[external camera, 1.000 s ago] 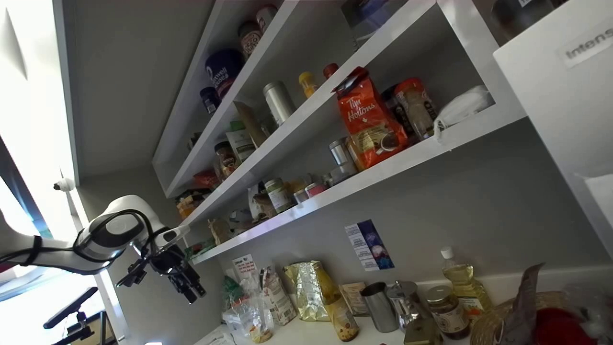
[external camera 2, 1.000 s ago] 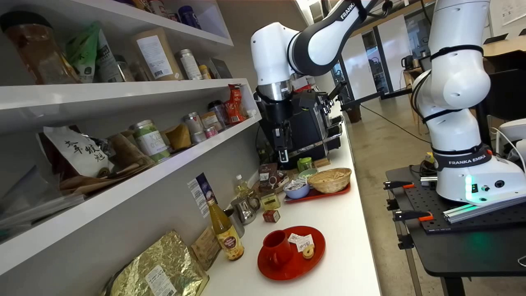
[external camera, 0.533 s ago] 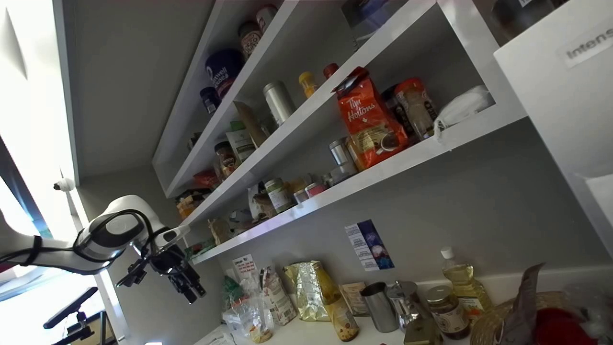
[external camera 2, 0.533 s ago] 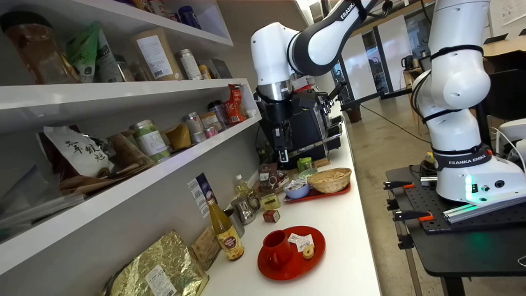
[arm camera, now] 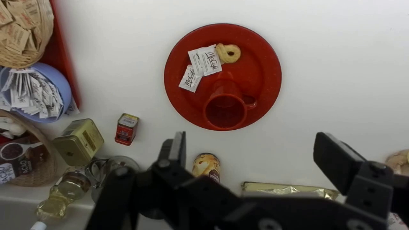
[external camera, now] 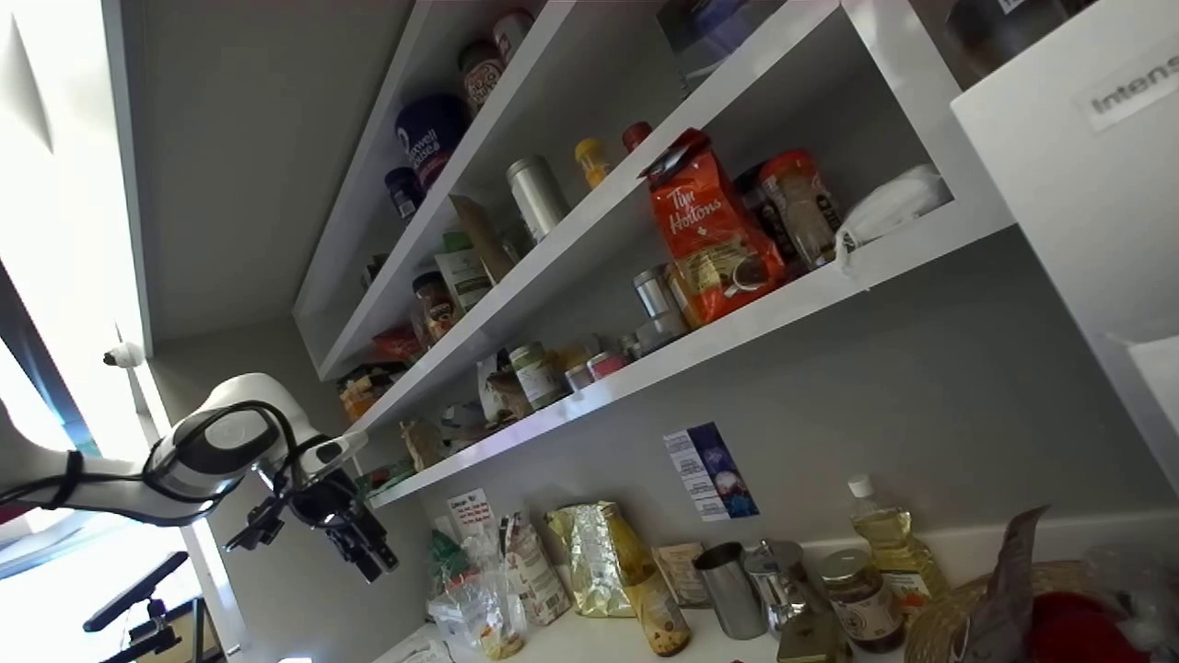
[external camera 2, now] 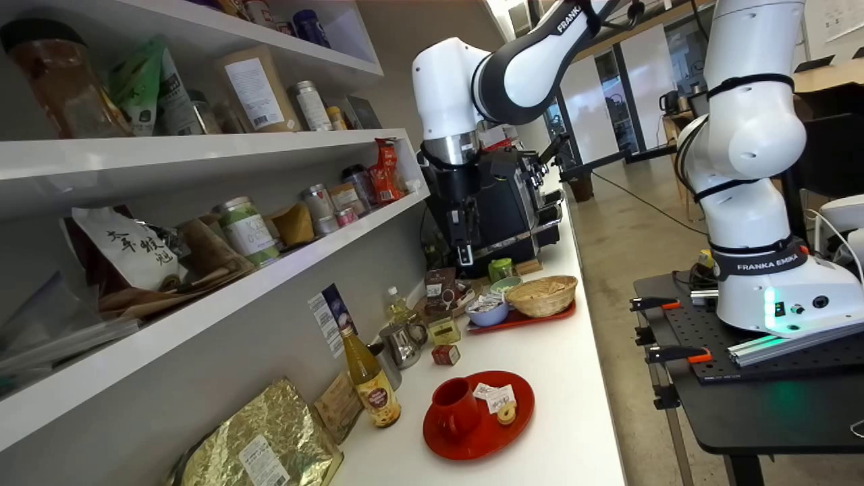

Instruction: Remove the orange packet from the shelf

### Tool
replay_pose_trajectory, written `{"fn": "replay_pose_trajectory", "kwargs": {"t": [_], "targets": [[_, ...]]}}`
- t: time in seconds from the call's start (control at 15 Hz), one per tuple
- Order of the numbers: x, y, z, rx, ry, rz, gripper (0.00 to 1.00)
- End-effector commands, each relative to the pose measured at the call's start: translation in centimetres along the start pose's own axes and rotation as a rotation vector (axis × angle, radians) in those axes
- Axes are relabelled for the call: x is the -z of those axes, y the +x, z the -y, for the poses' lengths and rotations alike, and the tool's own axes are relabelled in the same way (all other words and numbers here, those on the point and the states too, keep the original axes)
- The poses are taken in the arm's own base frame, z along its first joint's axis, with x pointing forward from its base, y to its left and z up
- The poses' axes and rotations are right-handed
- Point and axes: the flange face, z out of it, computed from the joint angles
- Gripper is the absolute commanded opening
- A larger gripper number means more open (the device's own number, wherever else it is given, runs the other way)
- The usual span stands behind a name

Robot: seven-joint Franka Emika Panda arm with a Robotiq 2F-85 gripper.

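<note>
The orange packet (external camera: 714,235) is a tall red-orange bag with a folded dark top. It stands on the shelf (external camera: 589,398) near the end wall, close to the front edge. It also shows, smaller, in an exterior view (external camera 2: 385,175) at the far end of the shelf (external camera 2: 270,278). My gripper (external camera: 373,557) hangs in front of the shelf and below its level, well apart from the packet. It also shows in an exterior view (external camera 2: 466,253). In the wrist view the gripper (arm camera: 249,147) is open and empty, above the counter. The packet is out of the wrist view.
A red-lidded jar (external camera: 798,203), a white bag (external camera: 893,203) and small cans (external camera: 652,293) stand around the packet. Another shelf plank runs above. Below are a red plate (arm camera: 174,92) with a mug (arm camera: 227,88), a bottle (arm camera: 206,164) and a gold bag (arm camera: 289,190).
The arm and gripper have shifted only very slightly. The packet and everything else stay where they were.
</note>
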Motion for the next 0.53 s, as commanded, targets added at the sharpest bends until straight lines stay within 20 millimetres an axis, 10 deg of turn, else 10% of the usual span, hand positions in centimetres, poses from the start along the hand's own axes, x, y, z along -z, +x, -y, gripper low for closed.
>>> {"fn": "replay_pose_trajectory", "kwargs": {"t": [0.0, 0.47], "targets": [[-1.0, 0.4, -3.8, -0.137, -0.026, -0.025, 1.00], [0.5, 1.7, -14.8, -0.415, -0.208, -0.177, 1.00]]}}
